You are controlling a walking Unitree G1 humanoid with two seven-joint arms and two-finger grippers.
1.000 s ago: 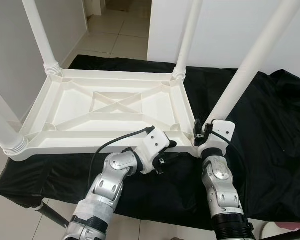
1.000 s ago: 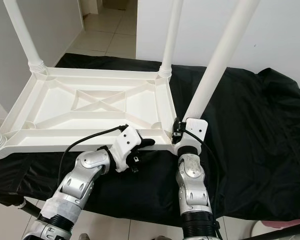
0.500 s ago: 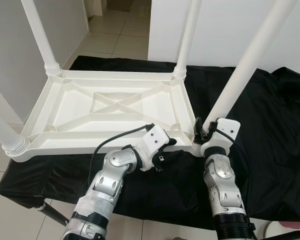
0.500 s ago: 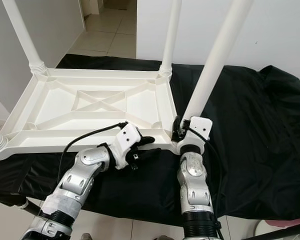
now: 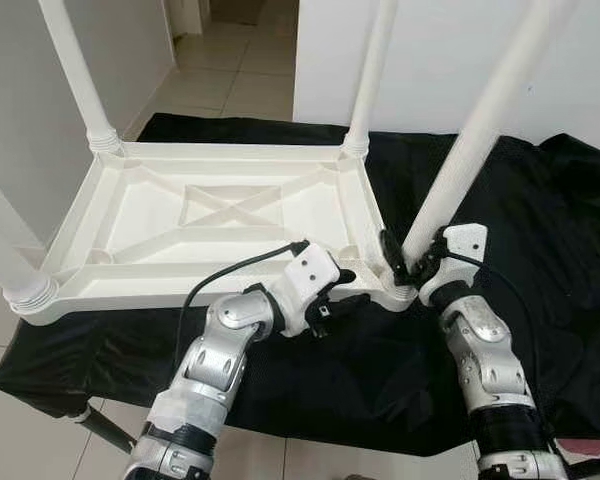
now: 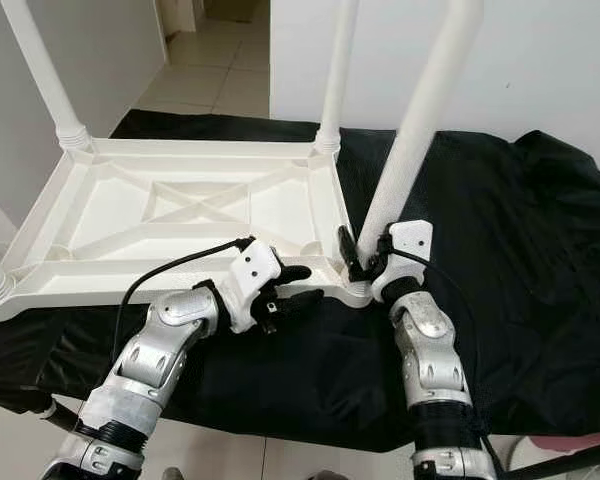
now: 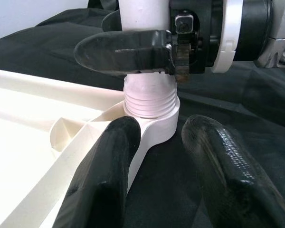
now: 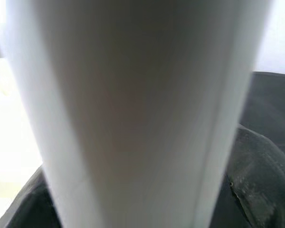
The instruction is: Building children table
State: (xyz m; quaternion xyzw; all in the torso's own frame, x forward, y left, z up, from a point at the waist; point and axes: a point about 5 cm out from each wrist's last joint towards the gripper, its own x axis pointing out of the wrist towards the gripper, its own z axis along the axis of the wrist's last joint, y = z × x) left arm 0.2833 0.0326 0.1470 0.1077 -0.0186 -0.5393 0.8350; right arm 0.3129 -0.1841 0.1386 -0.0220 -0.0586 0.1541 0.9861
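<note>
I see the white plastic children's table (image 5: pixel 220 215) lying upside down on a black cloth (image 5: pixel 540 230) that covers the work surface, its ribbed underside facing up. Four white legs stand up from its corners: two at the far corners, one at my near left, and the near-right leg (image 5: pixel 475 135), which leans slightly away to the right as it rises.

My right arm reaches up from below with the forearm angled inward, and the right gripper (image 5: pixel 405 262) sits at the base of that near-right leg, just above the threaded collar where it meets the corner socket (image 7: pixel 149 118). One black finger (image 7: pixel 128 50) lies across the front of the leg in the left wrist view; the right wrist view has the white tube pressed close against the camera. The fingers are open around the leg.

My left arm is bent at the elbow and crosses in front of me toward the same corner, a black cable looping over its wrist. The left gripper (image 5: pixel 342 293) rests at the table's near rim, just beside the socket, its two fingers (image 7: pixel 102 180) spread apart: one against the white rim edge, the other over the black cloth. It holds nothing.

Tiled floor (image 5: pixel 235 70) runs off behind the table.
</note>
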